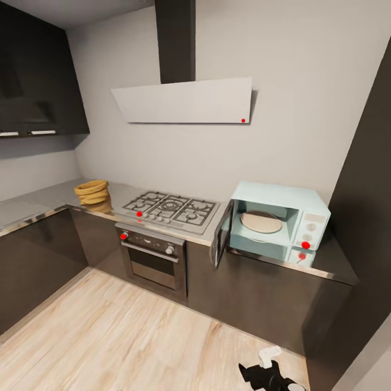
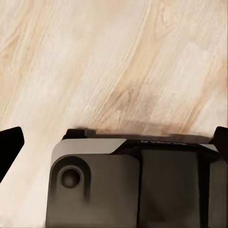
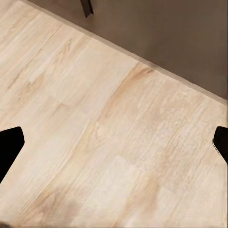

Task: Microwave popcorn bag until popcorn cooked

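The bag (image 1: 93,195) sits on the counter (image 1: 49,198) in the kitchen's corner, left of the hob (image 1: 171,209) and well apart from the microwave (image 1: 279,222). It is a squat tan-mustard sack with a thick rolled rim on top and wrinkled, folded sides below; its lower part looks darker and reflects faintly in the steel. What is inside it cannot be made out from here.

The microwave stands on the counter to the right of the hob, pale mint-blue with a cream panel (image 1: 309,231) carrying two knobs. Its door (image 1: 221,234) hangs open toward the hob, and a round pale plate (image 1: 261,221) lies inside the cavity. A black oven (image 1: 153,258) with silver knobs sits under the hob, and a slanted white hood (image 1: 187,101) hangs on the wall above. Dark glossy cabinets (image 1: 255,296) run beneath the counter.

In the head view a dark-and-white part of the right arm (image 1: 269,372) shows low over the wood floor (image 1: 108,336).

In the left wrist view, the left gripper (image 2: 114,142) has its dark fingertips (image 2: 9,145) at opposite edges of the frame, spread wide with nothing between them, over the floor and the robot's grey base (image 2: 133,185). In the right wrist view, the right gripper (image 3: 114,145) is likewise spread wide and empty, its fingertips (image 3: 9,145) above floorboards near a dark cabinet front (image 3: 180,38).
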Controlling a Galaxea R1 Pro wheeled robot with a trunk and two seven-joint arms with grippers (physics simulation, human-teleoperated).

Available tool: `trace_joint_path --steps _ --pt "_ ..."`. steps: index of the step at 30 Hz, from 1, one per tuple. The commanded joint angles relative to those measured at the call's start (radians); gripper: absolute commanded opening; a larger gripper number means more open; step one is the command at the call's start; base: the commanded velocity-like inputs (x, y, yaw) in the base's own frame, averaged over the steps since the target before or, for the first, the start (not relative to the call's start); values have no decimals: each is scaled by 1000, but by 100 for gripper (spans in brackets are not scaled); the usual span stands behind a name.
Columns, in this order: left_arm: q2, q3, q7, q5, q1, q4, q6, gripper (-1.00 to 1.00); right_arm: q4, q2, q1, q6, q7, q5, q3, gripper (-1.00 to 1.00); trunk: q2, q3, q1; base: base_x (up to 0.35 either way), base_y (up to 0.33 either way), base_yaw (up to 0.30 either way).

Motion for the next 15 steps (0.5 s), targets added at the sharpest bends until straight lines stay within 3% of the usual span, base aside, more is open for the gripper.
trace_joint_path --steps 1,9,15 --pt "0 14 0 1 -1 1 -3 100 -1 2 1 -4 -4 14 -1 100 -2 -2 1 0 0 254" --pt "0 25 -7 -1 -2 1 -1 100 -2 -7 4 -58 -16 22 6 100 -2 -2 1 0 0 37" --pt "0 22 -3 -6 -2 2 1 100 -2 -2 4 -59 -20 22 7 100 -2 0 1 314 121 264"
